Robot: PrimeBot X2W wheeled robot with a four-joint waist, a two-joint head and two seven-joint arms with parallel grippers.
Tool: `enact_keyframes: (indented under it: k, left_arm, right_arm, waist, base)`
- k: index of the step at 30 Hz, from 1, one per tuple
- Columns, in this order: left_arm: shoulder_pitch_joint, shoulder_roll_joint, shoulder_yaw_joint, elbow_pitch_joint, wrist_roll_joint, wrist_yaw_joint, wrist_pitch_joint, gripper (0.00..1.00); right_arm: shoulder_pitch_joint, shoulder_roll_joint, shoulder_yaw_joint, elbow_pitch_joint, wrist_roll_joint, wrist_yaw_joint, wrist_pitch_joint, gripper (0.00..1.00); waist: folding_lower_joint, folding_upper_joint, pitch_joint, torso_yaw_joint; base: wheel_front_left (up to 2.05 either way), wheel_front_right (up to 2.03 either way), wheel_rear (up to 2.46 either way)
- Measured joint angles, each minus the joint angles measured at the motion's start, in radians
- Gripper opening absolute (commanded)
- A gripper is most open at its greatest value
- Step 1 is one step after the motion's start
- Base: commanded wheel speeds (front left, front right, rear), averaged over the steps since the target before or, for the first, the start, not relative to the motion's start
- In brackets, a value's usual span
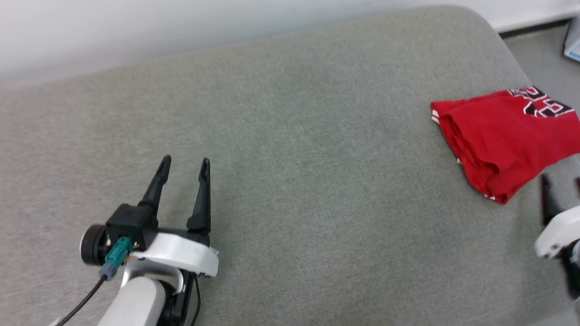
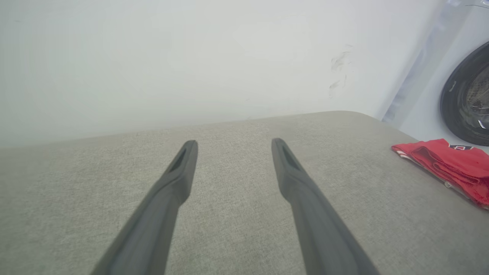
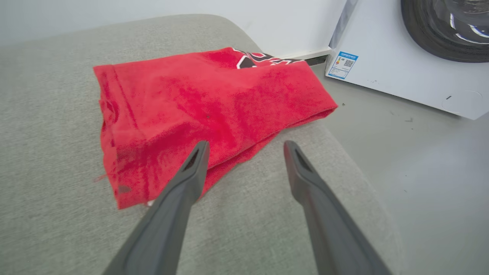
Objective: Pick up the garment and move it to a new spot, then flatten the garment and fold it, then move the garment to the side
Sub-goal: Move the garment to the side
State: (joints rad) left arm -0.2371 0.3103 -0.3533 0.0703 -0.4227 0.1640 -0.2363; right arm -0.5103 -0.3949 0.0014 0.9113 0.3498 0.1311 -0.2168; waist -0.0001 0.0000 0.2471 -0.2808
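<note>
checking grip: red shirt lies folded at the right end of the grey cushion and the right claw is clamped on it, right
No: the right claw is open, not clamped, as the right wrist view shows. The shirt does lie folded at the right end of the cushion.

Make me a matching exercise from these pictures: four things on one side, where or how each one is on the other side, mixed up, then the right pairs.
Column one
1. garment
2. left tool
3. right tool
4. washing machine

Column two
A. white, on the floor beyond the cushion
B. open, over bare grey fabric
C. red, folded, near the cushion's right end
D. open, right beside the red cloth

Pairs: 1-C, 2-B, 3-D, 4-A
</note>
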Motion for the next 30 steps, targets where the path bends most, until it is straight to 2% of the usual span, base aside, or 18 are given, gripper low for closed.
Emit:
enact_keyframes:
  k: [1,3,13,22,30]
  left_arm:
    - [0.0,0.0,0.0,0.0,0.0,0.0,0.0,1.0]
    - [0.035,-0.006,0.01,0.014,-0.016,0.008,-0.005,1.0]
    - [0.097,-0.031,0.05,0.06,-0.041,0.021,-0.022,1.0]
    - [0.17,-0.007,0.081,0.098,-0.014,0.034,-0.024,1.0]
    - [0.222,0.011,0.094,0.11,-0.007,0.029,-0.025,1.0]
  right_arm:
    - [0.0,0.0,0.0,0.0,0.0,0.0,0.0,1.0]
    - [0.082,0.053,0.032,-0.079,0.014,0.0,-0.002,1.0]
    - [0.296,0.171,0.081,-0.408,0.005,0.0,0.016,1.0]
    - [0.442,0.225,0.043,-0.696,-0.097,0.0,0.088,1.0]
    - [0.553,0.265,-0.009,-0.871,-0.142,0.0,0.16,1.0]
  waist:
    - [0.0,0.0,0.0,0.0]
    - [0.0,0.0,-0.043,0.018]
    - [-0.0001,0.0,-0.135,0.135]
    - [0.0,0.0,-0.219,0.242]
    - [-0.0001,0.0,-0.279,0.278]
  base:
    - [0.0,0.0,0.0]
    - [0.0,0.0,0.0]
    - [0.0,0.0,0.0]
    - [0.0,0.0,0.0]
    - [0.0,0.0,0.0]
